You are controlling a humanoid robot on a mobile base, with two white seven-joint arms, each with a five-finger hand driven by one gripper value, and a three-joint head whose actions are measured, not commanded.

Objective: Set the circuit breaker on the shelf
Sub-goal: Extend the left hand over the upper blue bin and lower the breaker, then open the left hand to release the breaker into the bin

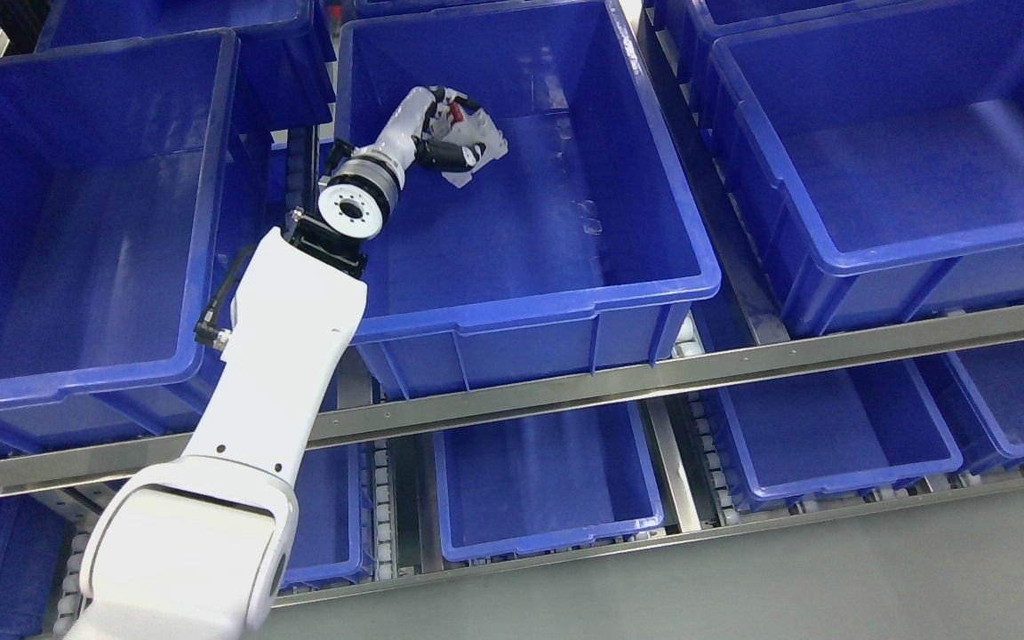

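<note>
My left arm rises from the lower left and reaches over the rim into the middle blue bin (619,293) on the upper shelf. The left hand (445,133) is inside the bin near its far left part, with its dark fingers (443,158) curled around a circuit breaker (479,142) wrapped in a clear plastic bag. A small red part shows at the top of the package. I cannot tell whether the package hangs just above the bin floor or touches it. The right arm does not show.
Blue bins stand to the left (76,391) and right (832,258) on the same shelf, with more behind. A metal shelf rail (743,360) runs across the front. Lower-shelf bins (548,533) sit beneath, and grey floor lies at the bottom right.
</note>
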